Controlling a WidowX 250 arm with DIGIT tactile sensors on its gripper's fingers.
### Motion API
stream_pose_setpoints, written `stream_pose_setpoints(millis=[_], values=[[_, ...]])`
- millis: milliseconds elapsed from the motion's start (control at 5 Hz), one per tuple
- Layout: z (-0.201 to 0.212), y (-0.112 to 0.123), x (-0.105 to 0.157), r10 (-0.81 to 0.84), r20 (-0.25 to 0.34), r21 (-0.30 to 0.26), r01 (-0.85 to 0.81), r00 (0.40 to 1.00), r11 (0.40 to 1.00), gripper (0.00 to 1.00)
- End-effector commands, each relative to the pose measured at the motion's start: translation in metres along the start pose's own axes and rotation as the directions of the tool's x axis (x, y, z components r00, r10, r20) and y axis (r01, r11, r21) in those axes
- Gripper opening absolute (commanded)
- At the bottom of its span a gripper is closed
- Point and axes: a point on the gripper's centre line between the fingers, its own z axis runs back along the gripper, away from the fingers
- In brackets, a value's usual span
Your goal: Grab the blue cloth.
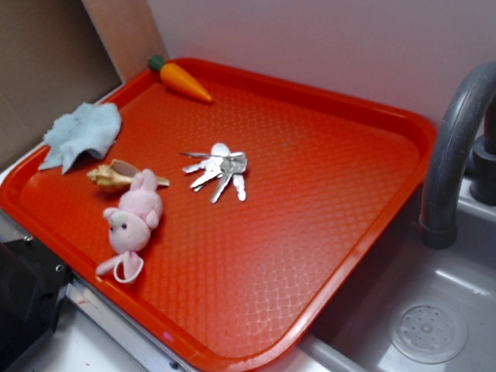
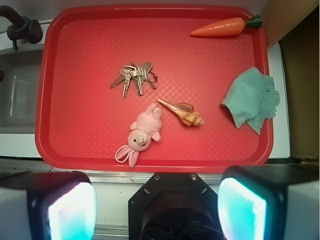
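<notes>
At the edge of the red tray (image 2: pixel 50 100), the blue cloth (image 2: pixel 251 100) lies crumpled, overlapping the rim, near the seashell (image 2: pixel 182 113) and well apart from the toy carrot (image 2: pixel 222 27). The end effector (image 2: pixel 157 207) hangs released above the counter (image 2: pixel 15 145), its fingers (image 2: pixel 72 207) spread wide, grasping nothing.

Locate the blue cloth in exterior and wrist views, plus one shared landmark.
Exterior: blue cloth at far left, draped over the tray's rim.
Wrist: right side, over the tray's right rim.
Shared landmark: the seashell, just beside the cloth toward the tray's middle in both.
</notes>
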Motion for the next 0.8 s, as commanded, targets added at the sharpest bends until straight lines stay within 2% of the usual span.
stream_pose_setpoints(millis=[0,200,400,600], values=[[0.000,0.000,0.000,0.000,0.000,0.000,0.000,1.000,1.000,1.00],[-0.044,0.040,0.045,0.237,0.083,0.061,-0.242,0.968,0.968,1.00],[-0.071,0.086,0.072,0.464,0.141,0.058,-0.475,0.875,0.878,1.00],[-0.102,0.121,0.075,0.644,0.229,0.089,-0.675,0.730,0.733,1.00]])
